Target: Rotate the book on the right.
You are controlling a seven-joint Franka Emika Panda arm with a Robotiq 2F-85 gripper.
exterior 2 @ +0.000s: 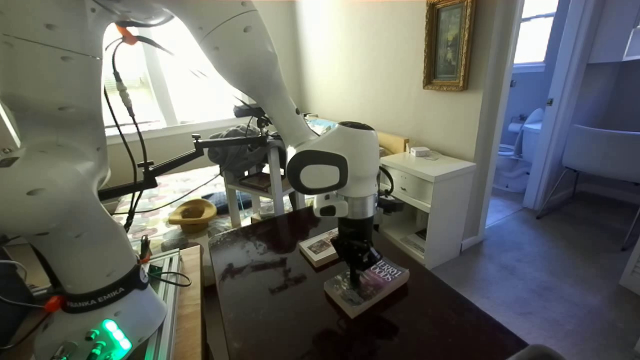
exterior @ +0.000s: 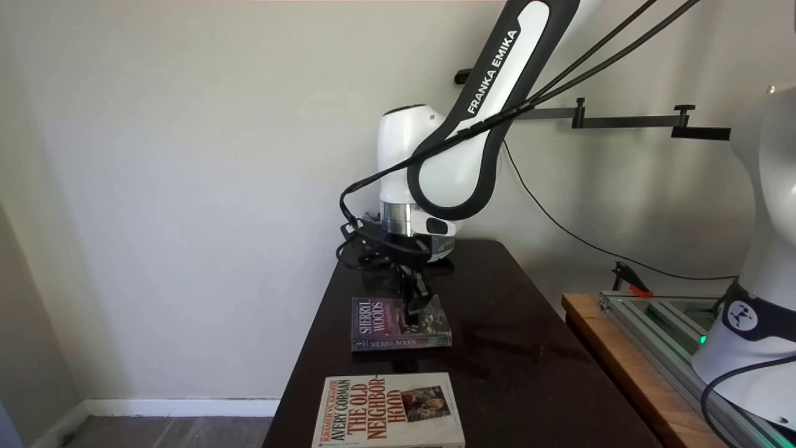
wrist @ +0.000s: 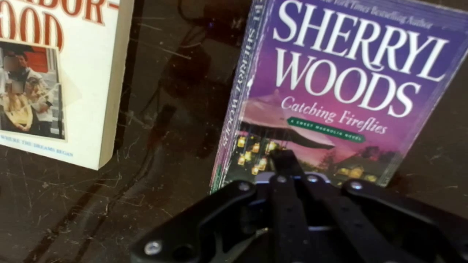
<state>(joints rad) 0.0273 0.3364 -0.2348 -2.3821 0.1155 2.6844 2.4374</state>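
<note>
The book (wrist: pixel 340 95), a purple and dark paperback with pale Sherryl Woods lettering, lies flat with its cover up on the dark table, and shows in both exterior views. In the wrist view it sits on the right, turned slightly, its spine facing left. My gripper (wrist: pixel 287 157) is shut with nothing between its fingers. It points down over the cover's lower picture part. In an exterior view the fingertips (exterior 2: pixel 354 280) appear to rest on the cover; how hard they press cannot be seen. The gripper hides the book's lower edge in the wrist view.
A larger cream book (exterior: pixel 388 414) with a red title lies beside it, a strip of bare tabletop between them. The dark table (exterior 2: pixel 265 310) has a drop at its edges. A wooden bench (exterior: pixel 612 367) bears the arm's base. A white cabinet (exterior 2: pixel 440 215) stands beyond the table.
</note>
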